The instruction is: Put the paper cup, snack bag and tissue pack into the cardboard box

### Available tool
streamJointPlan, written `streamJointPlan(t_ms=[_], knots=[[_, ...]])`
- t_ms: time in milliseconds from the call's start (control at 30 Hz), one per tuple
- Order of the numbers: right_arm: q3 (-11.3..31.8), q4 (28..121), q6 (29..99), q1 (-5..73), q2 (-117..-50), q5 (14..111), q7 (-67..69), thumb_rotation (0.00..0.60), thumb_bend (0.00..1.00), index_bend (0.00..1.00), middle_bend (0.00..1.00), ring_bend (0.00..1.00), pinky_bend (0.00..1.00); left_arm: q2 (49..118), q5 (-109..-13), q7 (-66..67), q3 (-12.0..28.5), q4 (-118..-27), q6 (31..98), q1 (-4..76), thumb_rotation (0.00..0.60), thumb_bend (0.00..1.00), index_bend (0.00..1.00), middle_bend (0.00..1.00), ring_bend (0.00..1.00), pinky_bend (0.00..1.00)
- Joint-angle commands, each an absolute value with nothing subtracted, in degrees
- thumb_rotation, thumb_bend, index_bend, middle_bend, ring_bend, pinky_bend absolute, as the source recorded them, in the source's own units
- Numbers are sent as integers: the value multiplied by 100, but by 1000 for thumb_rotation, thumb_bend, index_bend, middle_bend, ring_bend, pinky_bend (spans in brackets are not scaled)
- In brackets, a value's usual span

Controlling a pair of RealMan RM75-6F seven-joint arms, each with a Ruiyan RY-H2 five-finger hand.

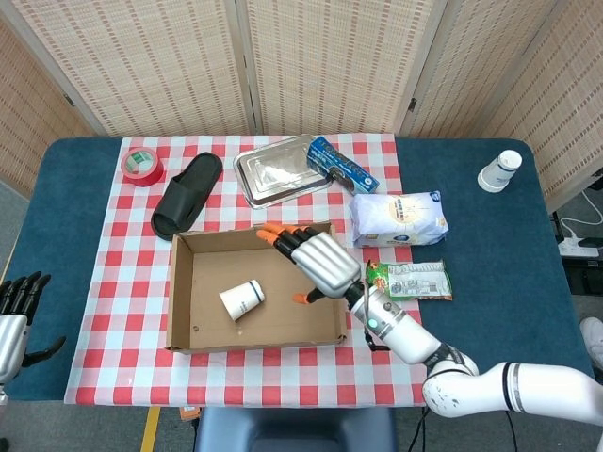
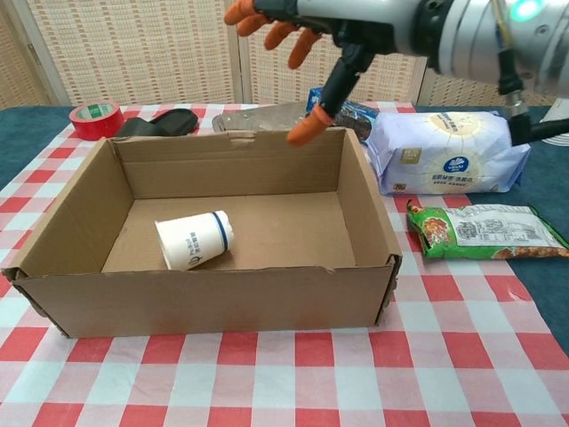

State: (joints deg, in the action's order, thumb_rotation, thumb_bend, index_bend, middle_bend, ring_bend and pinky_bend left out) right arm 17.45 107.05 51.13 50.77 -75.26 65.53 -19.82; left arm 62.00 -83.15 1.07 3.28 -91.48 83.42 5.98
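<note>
Paper cup [image 1: 242, 300] on its side inside cardboard box [image 1: 181, 292], right robot hand [image 1: 318, 264] spread empty above

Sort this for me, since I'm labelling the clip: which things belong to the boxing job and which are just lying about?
Job: paper cup on its side inside the cardboard box; snack bag; tissue pack; right hand, holding nothing.

Lying about: tape roll, slipper, metal tray, blue packet, second cup.

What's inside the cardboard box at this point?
Only the paper cup, lying on its side on the floor of the cardboard box. The right hand hovers above, fingers spread, hiding part of the floor in the head view; the chest view shows it bare.
</note>
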Motion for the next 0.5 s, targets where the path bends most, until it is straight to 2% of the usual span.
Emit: streamJointPlan(t_ms=[33,167,267,333,500], knots=[[1370,11327,5460,4828,-6486,5783,-3230,600,0,10,0,0,230,6199,-8302,110,334,-9157,8329,606,600,206,0,0,0,0],[1049,11787,5656,4614,-5764,5012,-3651,600,0,20,0,0,247,6203,-8289,99,350,-9172,8329,613,600,206,0,0,0,0],[836,11856,5675,4433,-5500,4869,-3574,600,0,27,10,1,265,6206,-8300,110,347,-9180,8334,614,600,206,0,0,0,0],[665,11776,5664,4261,-5423,5012,-3411,600,0,62,44,23,290,6208,-8300,120,347,-9185,8334,615,600,206,0,0,0,0],[336,11014,5729,3721,-5756,6033,-2479,600,0,239,147,130,382,6204,-8304,145,338,-9210,8352,600,600,206,0,0,0,0]])
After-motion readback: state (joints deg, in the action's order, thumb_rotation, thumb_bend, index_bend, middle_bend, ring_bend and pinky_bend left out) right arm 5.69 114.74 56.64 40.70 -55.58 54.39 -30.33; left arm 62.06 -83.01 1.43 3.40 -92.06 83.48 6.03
